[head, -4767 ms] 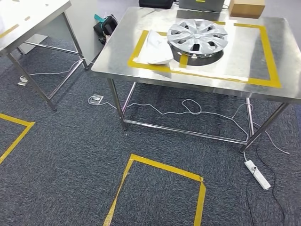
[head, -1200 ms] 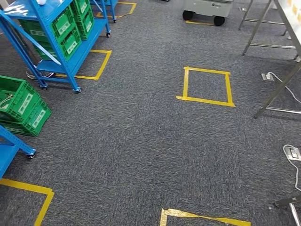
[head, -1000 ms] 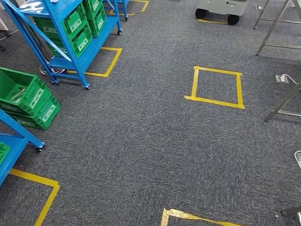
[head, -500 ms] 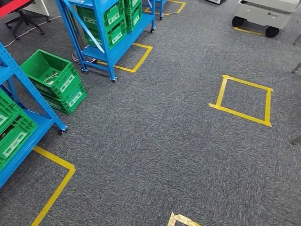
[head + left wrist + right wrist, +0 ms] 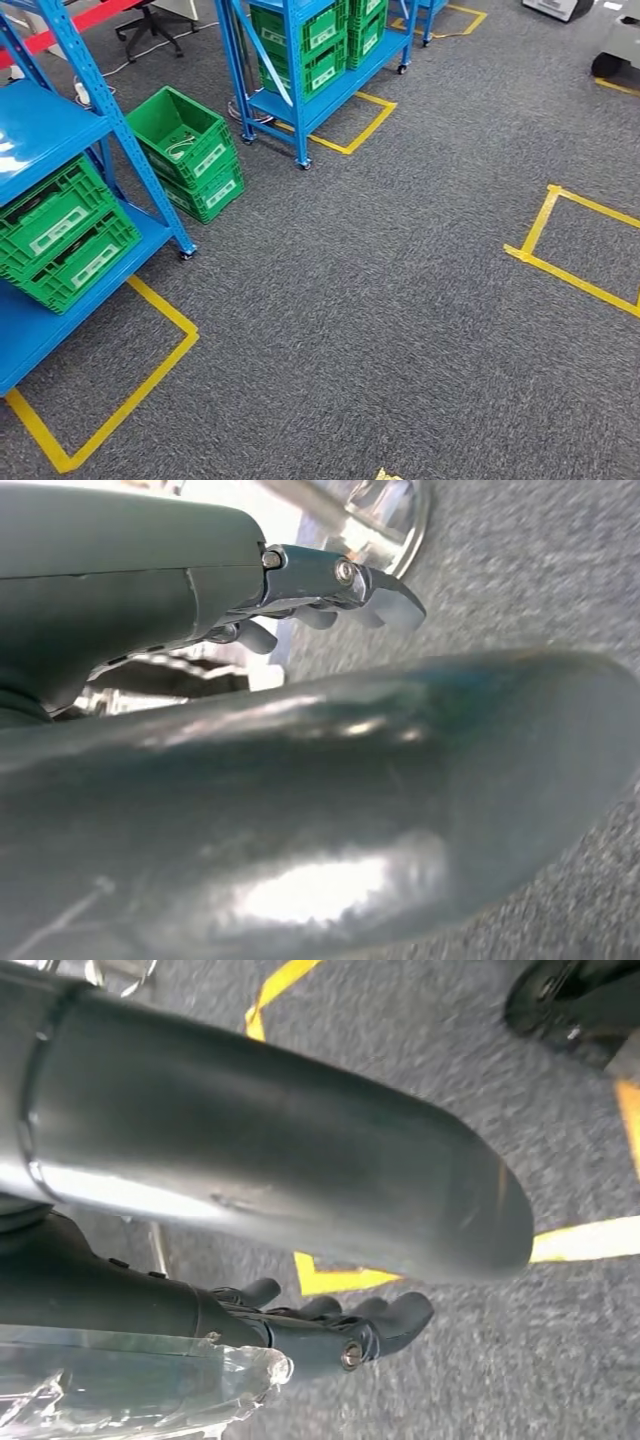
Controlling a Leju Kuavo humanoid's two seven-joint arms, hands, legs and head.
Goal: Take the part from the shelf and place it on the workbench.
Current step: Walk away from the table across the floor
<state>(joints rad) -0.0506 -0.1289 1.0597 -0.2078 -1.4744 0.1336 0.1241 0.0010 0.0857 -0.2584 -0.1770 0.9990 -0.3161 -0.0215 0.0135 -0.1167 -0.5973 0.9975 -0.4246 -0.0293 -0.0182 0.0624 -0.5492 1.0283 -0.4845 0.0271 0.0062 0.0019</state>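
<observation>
Floor: grey carpet (image 5: 362, 300) fills the head view, marked with yellow tape outlines; one square (image 5: 573, 245) lies to the right, another outline (image 5: 113, 390) runs around the foot of the near shelf.
Near shelf: a blue rack (image 5: 45, 130) at the left edge, on small castors, with two stacked green crates (image 5: 64, 235) on its lower deck.
Far shelf: a second blue rack (image 5: 302, 70) further back, holding green crates (image 5: 321, 40) with white labels; yellow tape outlines its spot too.
Loose crates: two green crates (image 5: 189, 150) stacked on the carpet between the two racks, the top one open with a pale thing inside, too small to make out.
Part: I cannot tell which item on the racks is the part to be taken.
Chair: a dark office chair base (image 5: 151, 20) at the far left, beyond the racks.
Left hand (image 5: 332, 585): hangs above the carpet with nothing in it, fingers (image 5: 392, 600) stretched out and fairly straight.
Right hand (image 5: 340, 1330): likewise empty over carpet and yellow tape, fingers (image 5: 404, 1315) extended and slightly curved.
</observation>
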